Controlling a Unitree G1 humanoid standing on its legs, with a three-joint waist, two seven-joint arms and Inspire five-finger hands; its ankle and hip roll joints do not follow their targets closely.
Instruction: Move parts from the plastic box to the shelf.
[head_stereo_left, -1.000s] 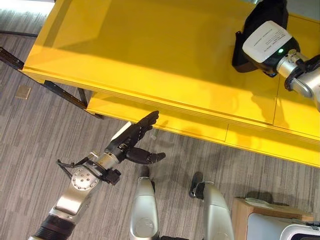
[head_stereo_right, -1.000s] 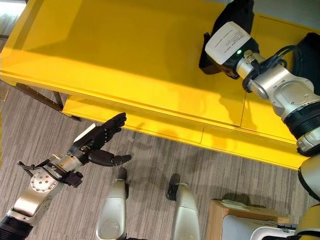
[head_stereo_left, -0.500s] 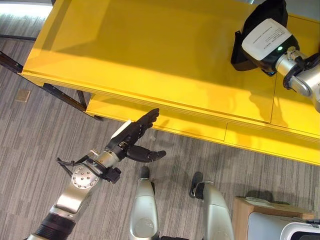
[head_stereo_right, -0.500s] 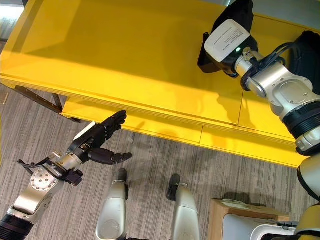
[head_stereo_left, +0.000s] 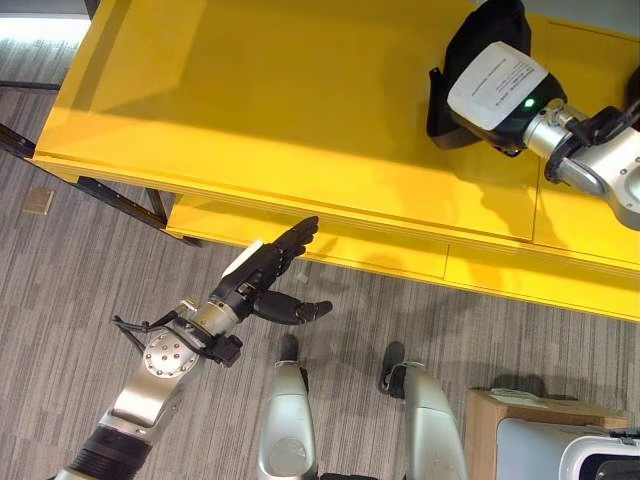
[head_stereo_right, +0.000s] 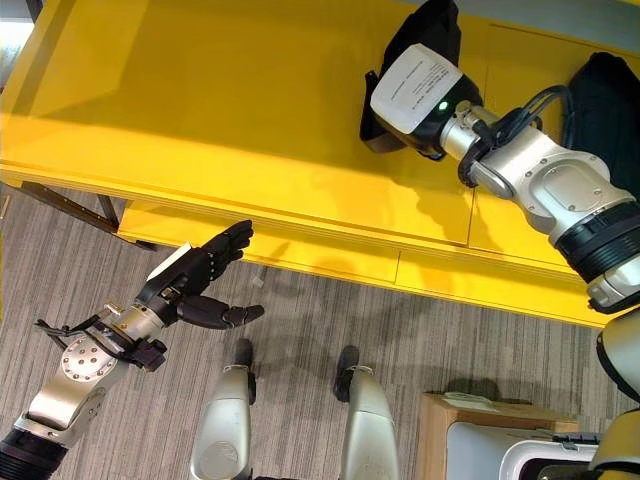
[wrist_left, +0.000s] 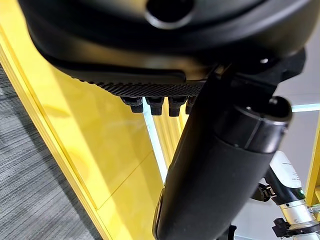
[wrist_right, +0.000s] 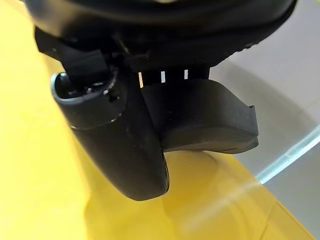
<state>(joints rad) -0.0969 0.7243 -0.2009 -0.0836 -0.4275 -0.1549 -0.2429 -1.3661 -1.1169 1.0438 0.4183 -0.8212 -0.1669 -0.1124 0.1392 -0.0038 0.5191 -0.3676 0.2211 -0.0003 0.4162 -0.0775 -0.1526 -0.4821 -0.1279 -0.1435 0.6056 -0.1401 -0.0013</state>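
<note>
My right hand (head_stereo_left: 497, 85) hovers over the back right of the yellow shelf top (head_stereo_left: 280, 90), its fingers and thumb (wrist_right: 115, 140) curled round a black part (wrist_right: 205, 120). The part shows as a dark shape under the hand (head_stereo_right: 415, 40). A second black part (head_stereo_right: 600, 85) lies on the shelf further right. My left hand (head_stereo_left: 265, 275) hangs open above the floor, just in front of the shelf's front edge, holding nothing. A corner of the pale plastic box (head_stereo_left: 570, 455) shows at the lower right.
The shelf's lower yellow level (head_stereo_left: 330, 245) juts out below the top's front edge. A dark metal frame (head_stereo_left: 110, 195) runs under the shelf's left end. A brown wooden stand (head_stereo_left: 490, 420) sits beside the box. Grey striped carpet (head_stereo_left: 80, 290) covers the floor.
My right hand has carried the black part leftward over the shelf top. The view has shifted slightly. The left hand has kept its pose.
</note>
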